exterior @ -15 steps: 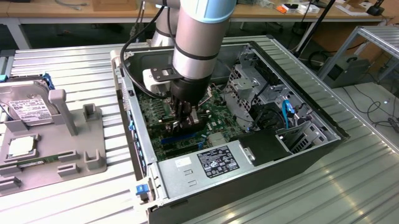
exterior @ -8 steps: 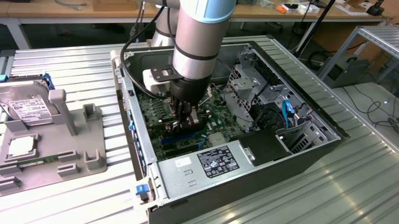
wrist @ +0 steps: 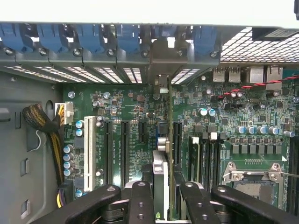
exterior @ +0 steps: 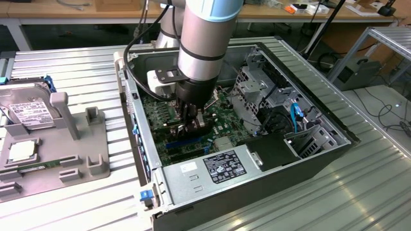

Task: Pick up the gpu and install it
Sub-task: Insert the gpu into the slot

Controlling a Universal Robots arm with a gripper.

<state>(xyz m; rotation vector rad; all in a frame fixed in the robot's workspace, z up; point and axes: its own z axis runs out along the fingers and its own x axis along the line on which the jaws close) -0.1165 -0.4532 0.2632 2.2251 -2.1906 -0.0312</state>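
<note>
Wrist view puts your gripper [wrist: 161,196] nearest the lens, its black fingers [wrist: 140,200] closed partway on the gpu [wrist: 160,179], which you see edge-on, standing upright between them. The card's lower edge sits over the green motherboard [wrist: 135,126], in line with the expansion slots [wrist: 124,149]. Farther on, its metal bracket [wrist: 164,60] meets the case's rear slot openings. In the exterior view, your arm [exterior: 204,43] reaches down into the open computer case [exterior: 321,125], with the hard drive [exterior: 26,108] well apart at the exterior view's left.

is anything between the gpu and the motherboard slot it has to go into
Nothing visible. The gripper holds the gpu edge-on, low over the green motherboard inside the open case. In the wrist view the expansion slots beneath it look bare, with no cable across them.
</note>
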